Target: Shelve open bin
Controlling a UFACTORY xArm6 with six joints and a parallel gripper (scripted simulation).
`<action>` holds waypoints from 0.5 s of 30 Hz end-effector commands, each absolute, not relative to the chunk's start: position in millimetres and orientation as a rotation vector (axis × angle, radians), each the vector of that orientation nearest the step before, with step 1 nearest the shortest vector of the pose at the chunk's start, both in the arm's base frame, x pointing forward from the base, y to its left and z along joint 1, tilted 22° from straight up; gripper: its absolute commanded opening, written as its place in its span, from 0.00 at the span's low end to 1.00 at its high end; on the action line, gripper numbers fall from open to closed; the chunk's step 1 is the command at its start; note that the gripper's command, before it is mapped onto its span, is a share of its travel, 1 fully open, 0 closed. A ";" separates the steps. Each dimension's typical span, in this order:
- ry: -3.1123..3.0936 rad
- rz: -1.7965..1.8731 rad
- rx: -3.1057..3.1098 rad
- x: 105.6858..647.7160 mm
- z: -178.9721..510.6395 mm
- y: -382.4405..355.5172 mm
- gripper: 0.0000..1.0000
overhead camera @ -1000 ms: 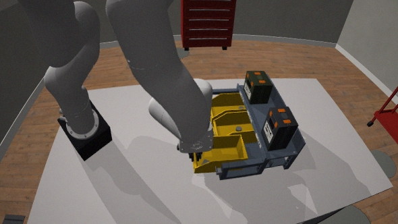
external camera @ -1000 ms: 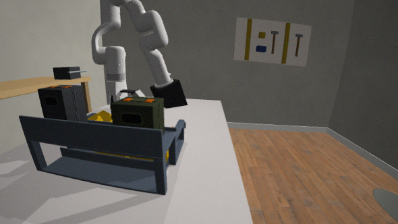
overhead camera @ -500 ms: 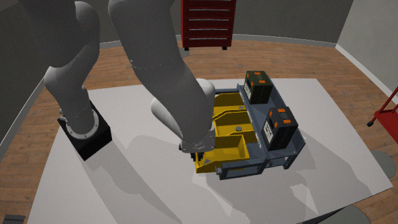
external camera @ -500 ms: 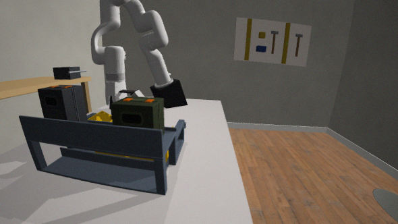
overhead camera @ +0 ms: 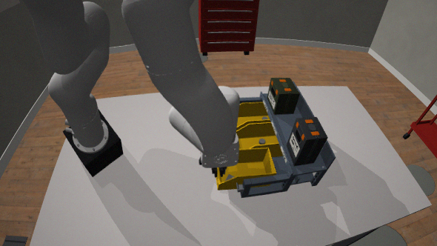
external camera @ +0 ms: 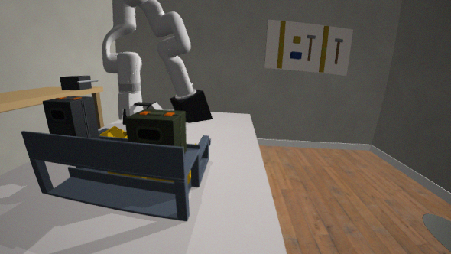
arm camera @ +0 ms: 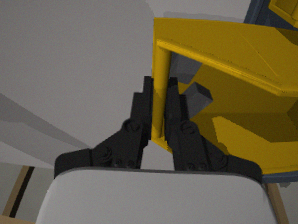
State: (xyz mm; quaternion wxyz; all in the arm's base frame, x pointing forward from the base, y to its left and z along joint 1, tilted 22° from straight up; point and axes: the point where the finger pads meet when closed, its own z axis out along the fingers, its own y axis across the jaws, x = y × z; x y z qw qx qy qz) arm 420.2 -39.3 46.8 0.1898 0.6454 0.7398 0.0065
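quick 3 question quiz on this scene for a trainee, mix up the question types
1. True or false: the gripper is shut on the front wall of the yellow bin.
2. Which two things stand on the upper board of the shelf?
A. two red carts
B. a green case and a black case
C. two yellow bins
3. Fill in: in the top view, the held bin sits at the ____ end of the row, nearer the camera, with its open front reaching out past the shelf's front.

Key: 1 true; 2 B; 3 near
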 end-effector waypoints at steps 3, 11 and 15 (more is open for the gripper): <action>2.077 0.022 1.812 430.3 50.5 -37.4 0.00; 2.077 0.022 1.812 430.3 50.5 -37.4 0.00; 2.077 0.022 1.812 430.3 50.5 -37.4 0.00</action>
